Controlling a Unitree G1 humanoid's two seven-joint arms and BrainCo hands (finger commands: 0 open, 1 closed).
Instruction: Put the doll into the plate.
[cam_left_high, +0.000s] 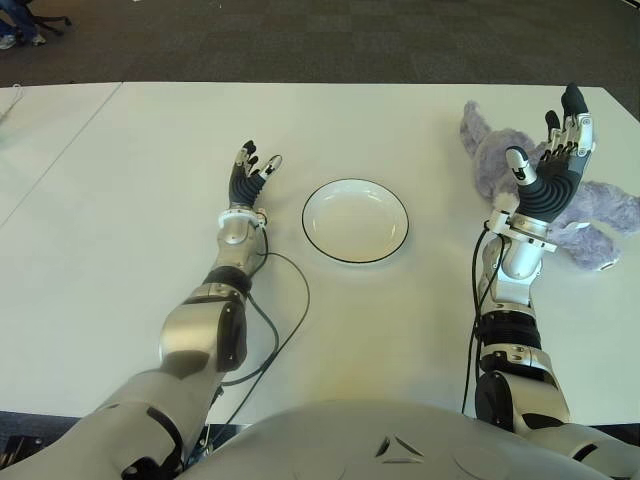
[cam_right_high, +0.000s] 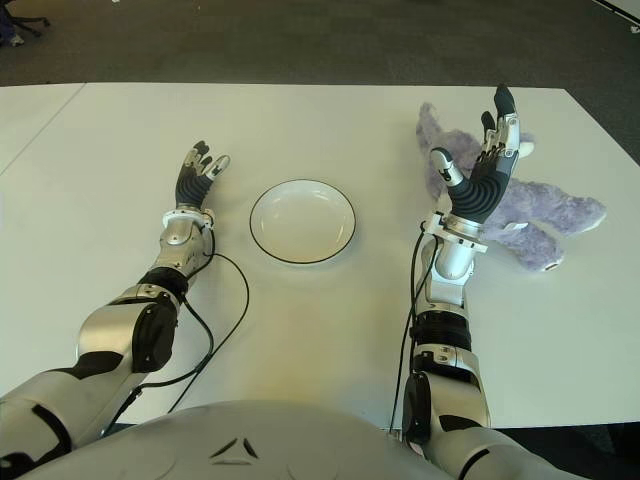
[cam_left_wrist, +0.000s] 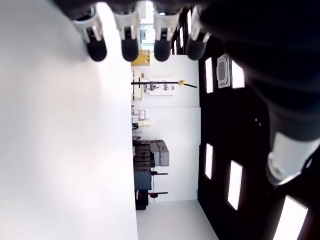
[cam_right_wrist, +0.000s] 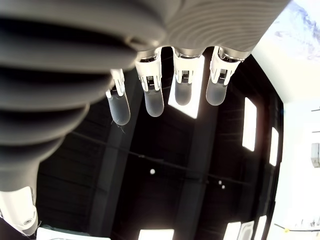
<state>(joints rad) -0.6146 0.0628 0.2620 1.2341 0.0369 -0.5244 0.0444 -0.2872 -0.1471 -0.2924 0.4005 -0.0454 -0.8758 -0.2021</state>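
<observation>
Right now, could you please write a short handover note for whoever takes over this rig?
Right robot hand: open, fingers spread, palm up, raised in front of the doll, holding nothing.
Left robot hand: open, empty, left of the plate.
The purple plush doll lies on the white table at the robot's right, right of the plate and apart from it.
The plate is empty, between the two hands.
Done: nothing yet.
Left: grasp the doll with the right robot hand, carry it to the plate, release.

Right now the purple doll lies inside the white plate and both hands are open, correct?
Not quite. The plate is empty; the doll lies on the table behind the raised right hand, as the right eye view shows. The left hand is open too.
</observation>
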